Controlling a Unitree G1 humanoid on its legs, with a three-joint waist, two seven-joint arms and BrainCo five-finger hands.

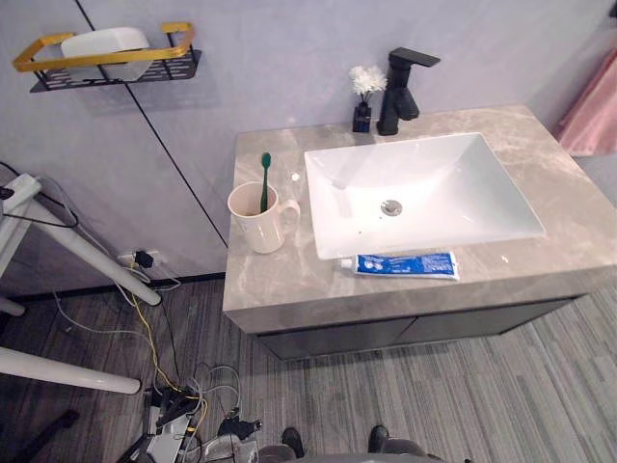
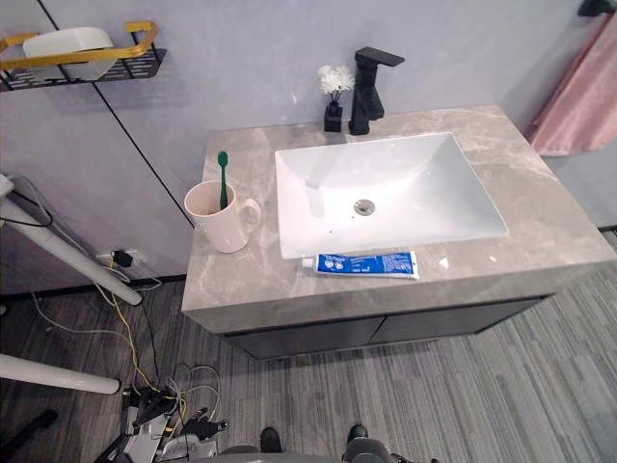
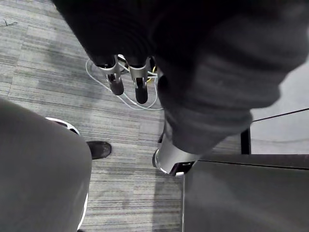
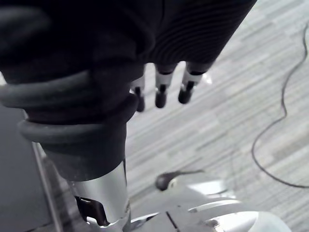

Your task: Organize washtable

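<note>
l hand (image 3: 140,79) & r hand (image 4: 162,91) hang relaxed, empty; toothpaste (image 1: 405,264) by sink (image 1: 453,188).

A green plastic toothbrush (image 1: 265,181) is standing in the cream ceramic mug (image 1: 260,230), left of the white rectangular basin (image 1: 443,178); a blue toothpaste tube (image 1: 405,265) is lying before the basin.

A pale grey panelled wall (image 1: 289,58) with thin dark seams rises behind a grey marble counter (image 1: 280,280) on a dark cabinet (image 1: 386,335). A white rectangular basin (image 1: 453,193) is set into the counter, with a black faucet (image 1: 400,92) at the back edge. A black wire shelf (image 1: 116,68) with a gold rail hangs on the wall beyond the counter's left edge. Grey wood-plank floor (image 1: 482,395) lies below.
</note>
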